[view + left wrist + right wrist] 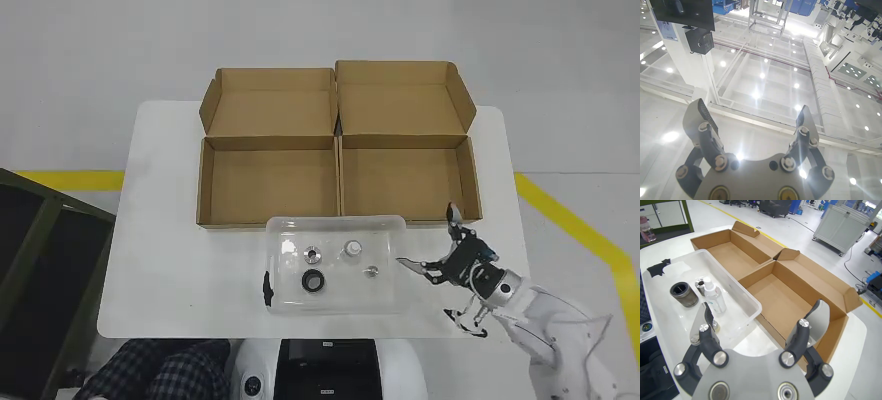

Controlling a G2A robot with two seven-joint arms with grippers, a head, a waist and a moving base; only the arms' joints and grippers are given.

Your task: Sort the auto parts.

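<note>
- The floor [560, 60] round the table is pale workshop concrete with a yellow line [565, 215] across it.
- The table [170, 250] is white, smooth and glossy. I'd expect a dropped round part to roll or skid on it.
- The left box [270, 185] and right box [405, 180] are cardboard. They sit side by side and touching at the back, lids folded open, nothing inside.
- The clear tub [336, 222] lies just in front of the boxes and holds all the parts. It looks light, so a nudge might shift it.
- The right gripper [437, 256] hangs beside the tub's end, near the right box's front corner, jaws apart and empty.
- The left gripper [752, 106] points up at the ceiling, jaws apart, holding nothing.
- The black steel sleeve [684, 293] stands on end. It is probably heavy, stiff and slick. Take it across its round wall.
- The small bottle [714, 296] stands upright just beside the sleeve. It is likely light and tippy, so hold it at mid-body.
- The metal plug [700, 285] stands behind the sleeve. It is hard and smooth, so pinch its sides.
- The little knob [716, 327] is half hidden behind a finger. It is the smallest piece and may easily slip.
</note>
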